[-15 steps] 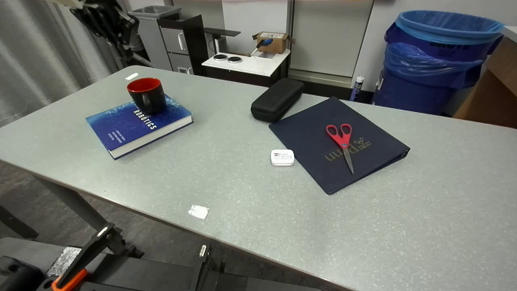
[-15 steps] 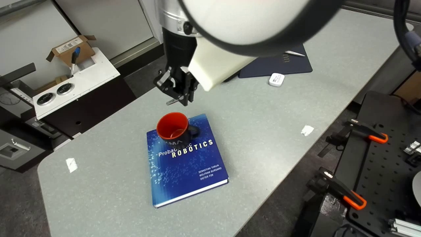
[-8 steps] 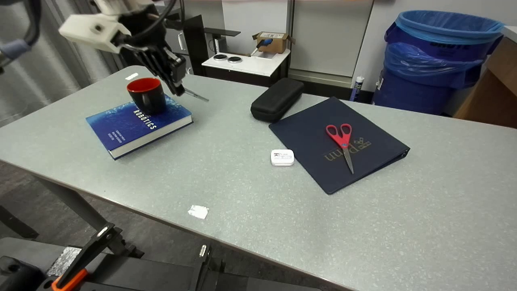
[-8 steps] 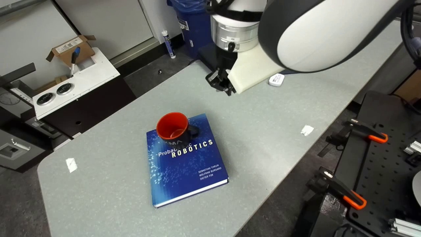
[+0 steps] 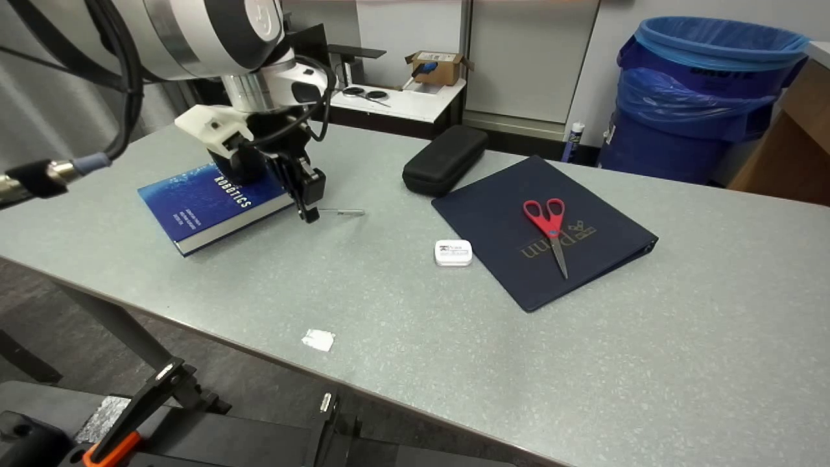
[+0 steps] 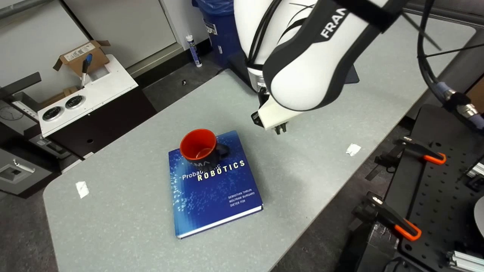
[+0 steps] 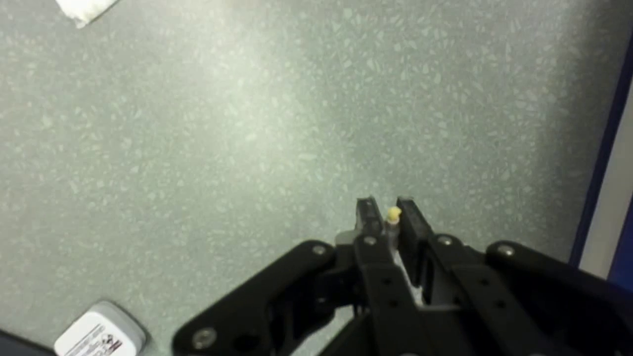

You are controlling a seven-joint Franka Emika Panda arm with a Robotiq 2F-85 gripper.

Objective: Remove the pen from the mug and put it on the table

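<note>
Pen (image 5: 350, 212): out of the mug (image 6: 198, 145), held by the gripper (image 7: 387, 210); in an exterior view, sticks out from the fingertips (image 5: 309, 213) toward 3 o'clock, nearly level across that view.
Gripper: narrow, clamped on the pen from both sides.
Yellow end (image 7: 393, 213) of the pen: in the wrist view, shows between the black pads (image 7: 415, 225), near their 12 o'clock tips.
Table (image 5: 402, 337): light grey, a little way below pen and fingertips; not touching.
Mug: upright on the blue book (image 6: 217, 196), apart from the gripper, toward 9 o'clock from it in an exterior view; behind gripper and arm (image 5: 220, 32), mostly hidden in an exterior view.
Book: in the wrist view, a strip along the 3 o'clock border.
White box (image 7: 101, 331): in the wrist view, at 8 o'clock from the pen; in an exterior view, just beside the navy binder (image 5: 493, 211).
Binder: at 3 o'clock from the pen in an exterior view, under the red-handled scissors (image 5: 553, 232).
</note>
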